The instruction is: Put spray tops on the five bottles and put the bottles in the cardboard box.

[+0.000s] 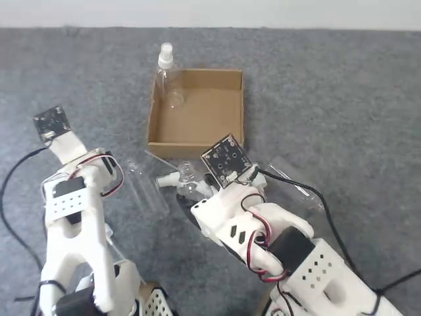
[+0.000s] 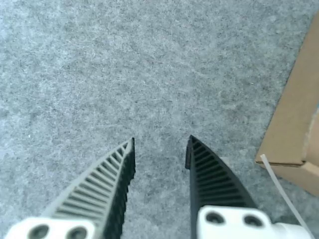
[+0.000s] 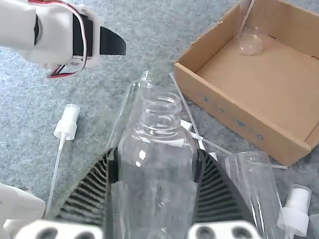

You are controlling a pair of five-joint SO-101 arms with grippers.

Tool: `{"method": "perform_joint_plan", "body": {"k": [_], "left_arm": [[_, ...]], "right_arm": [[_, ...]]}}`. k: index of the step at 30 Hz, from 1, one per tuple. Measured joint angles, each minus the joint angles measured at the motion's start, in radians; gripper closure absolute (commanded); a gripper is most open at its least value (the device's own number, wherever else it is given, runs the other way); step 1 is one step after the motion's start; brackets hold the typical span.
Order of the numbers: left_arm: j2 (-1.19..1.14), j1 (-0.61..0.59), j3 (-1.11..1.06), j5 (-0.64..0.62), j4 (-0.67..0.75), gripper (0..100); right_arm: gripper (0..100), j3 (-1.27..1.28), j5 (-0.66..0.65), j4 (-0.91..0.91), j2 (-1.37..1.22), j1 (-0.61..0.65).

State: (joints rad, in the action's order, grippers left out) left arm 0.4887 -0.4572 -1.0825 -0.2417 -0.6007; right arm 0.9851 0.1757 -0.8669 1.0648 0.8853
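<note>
A clear bottle with an open neck and no spray top sits clamped between the jaws of the right gripper, just short of the cardboard box. In the high view it is mostly hidden under that arm's wrist. Another uncapped bottle lies just behind it, and a third lies beside it. A loose spray top rests on the grey carpet, and a second one lies near the third bottle. A capped bottle appears to stand in the box's far corner. The left gripper hangs moderately parted and empty above the carpet, near a corner of the box.
</note>
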Motion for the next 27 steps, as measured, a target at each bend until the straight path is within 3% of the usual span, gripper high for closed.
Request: {"method": "perform_joint_plan", "body": {"k": [5,10,15,20,27], "left_arm": [[0.0,0.0,0.0,0.0,0.0,84],[0.0,0.0,0.0,0.0,0.0,84],[0.015,0.0,0.0,0.0,0.0,84],[0.141,0.015,0.0,-0.006,-0.021,84],[0.408,0.143,-0.025,0.0,-0.106,84]], "right_arm": [[99.1,0.0,-0.003,0.003,0.02,0.0],[99.1,0.06,-0.117,0.014,0.18,0.0],[99.1,0.175,-0.149,0.081,0.311,0.0],[99.2,0.265,-0.157,0.16,0.361,0.0],[99.2,0.316,-0.157,0.23,0.367,0.0]]}}
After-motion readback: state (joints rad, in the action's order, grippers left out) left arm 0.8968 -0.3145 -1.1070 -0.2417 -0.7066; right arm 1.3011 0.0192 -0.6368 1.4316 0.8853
